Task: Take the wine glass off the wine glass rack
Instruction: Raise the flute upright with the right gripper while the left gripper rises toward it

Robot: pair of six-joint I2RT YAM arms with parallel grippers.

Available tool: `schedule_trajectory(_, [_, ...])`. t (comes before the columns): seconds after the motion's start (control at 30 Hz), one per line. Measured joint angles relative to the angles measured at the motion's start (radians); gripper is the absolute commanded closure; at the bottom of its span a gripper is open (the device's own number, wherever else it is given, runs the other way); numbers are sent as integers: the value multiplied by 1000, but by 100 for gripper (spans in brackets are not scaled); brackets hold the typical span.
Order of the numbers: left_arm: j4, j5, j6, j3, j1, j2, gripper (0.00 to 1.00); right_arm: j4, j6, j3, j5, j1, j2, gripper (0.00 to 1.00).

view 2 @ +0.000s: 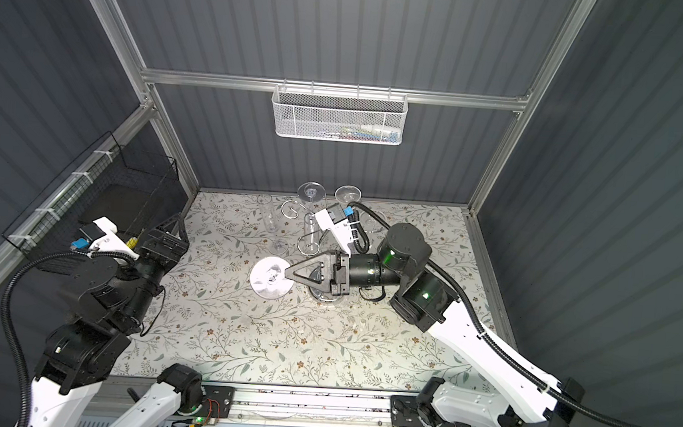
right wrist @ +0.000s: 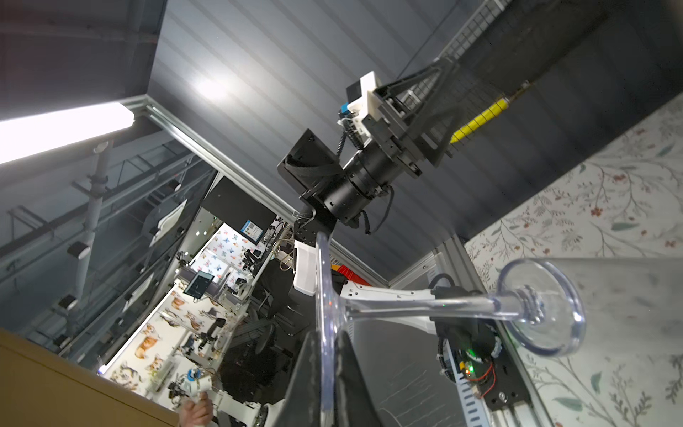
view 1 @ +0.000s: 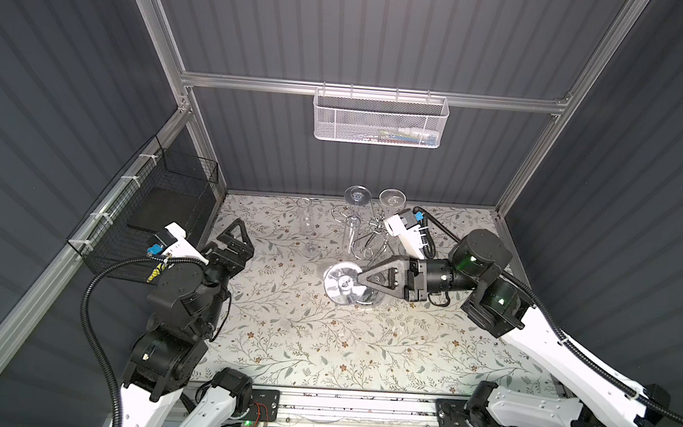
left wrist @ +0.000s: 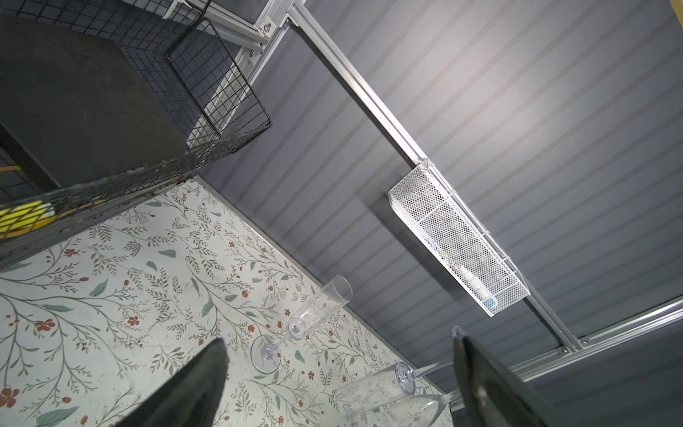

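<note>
My right gripper (view 1: pixel 362 278) (view 2: pixel 290 275) is shut on the round clear foot of a wine glass (view 1: pixel 338 285) (view 2: pixel 270 277), in front of the wine glass rack (view 1: pixel 338 212) (view 2: pixel 290 209). In the right wrist view the foot stands edge-on between the gripper's (right wrist: pixel 327 340) jaws, and the glass's stem (right wrist: pixel 425 308) runs off sideways to the bowl. The rack is chrome wire with curled arms; two more glasses (view 1: pixel 357 195) (view 1: pixel 392 197) hang on it foot-up. My left gripper (view 1: pixel 242 238) (left wrist: pixel 337 334) is open and empty at the left, away from the rack.
An upright flute (view 1: pixel 305 224) (left wrist: pixel 321 307) stands on the floral table (view 1: pixel 301 336), left of the rack. A black wire basket (view 1: pixel 157 208) hangs on the left wall. A white mesh basket (view 1: pixel 380 119) hangs on the back rail.
</note>
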State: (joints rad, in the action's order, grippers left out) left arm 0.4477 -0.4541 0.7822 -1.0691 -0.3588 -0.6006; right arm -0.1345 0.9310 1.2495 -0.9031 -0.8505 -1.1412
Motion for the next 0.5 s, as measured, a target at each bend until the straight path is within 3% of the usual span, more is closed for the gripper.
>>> schedule_trajectory(0.3, [-61,44,1,-47,0,-67,3,-47,-267,211,-74,-5,-118,100])
schedule_trajectory(0.5, [-153,148,-4,-84,0,-102,2,-9,-559,238,-82,-5,-119,100])
